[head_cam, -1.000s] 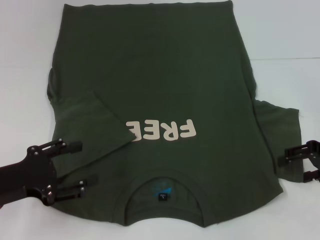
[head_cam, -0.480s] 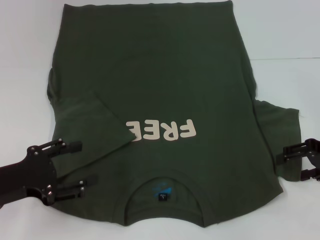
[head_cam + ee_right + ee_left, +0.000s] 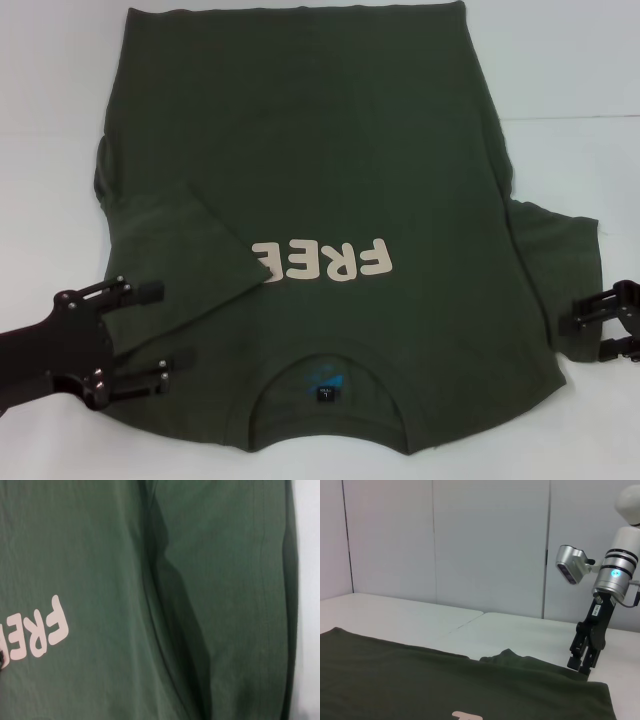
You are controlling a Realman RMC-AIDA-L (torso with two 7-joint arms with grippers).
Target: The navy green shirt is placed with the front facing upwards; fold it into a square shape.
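The navy green shirt lies flat on the white table, front up, with its collar nearest me. One sleeve is folded inward and covers the end of the cream lettering. My left gripper is open above the shoulder beside the collar. The other sleeve still spreads outward. At its outer hem my right gripper hangs open; the left wrist view shows this gripper pointing down, just above the cloth. In the right wrist view there is shirt fabric and lettering, with white table along the right edge.
White tabletop surrounds the shirt on both sides and at the far end. A seam in the table runs across it. Pale wall panels stand behind the table.
The right gripper has shifted very slightly at the sleeve's hem. The left arm and the shirt have not visibly moved.
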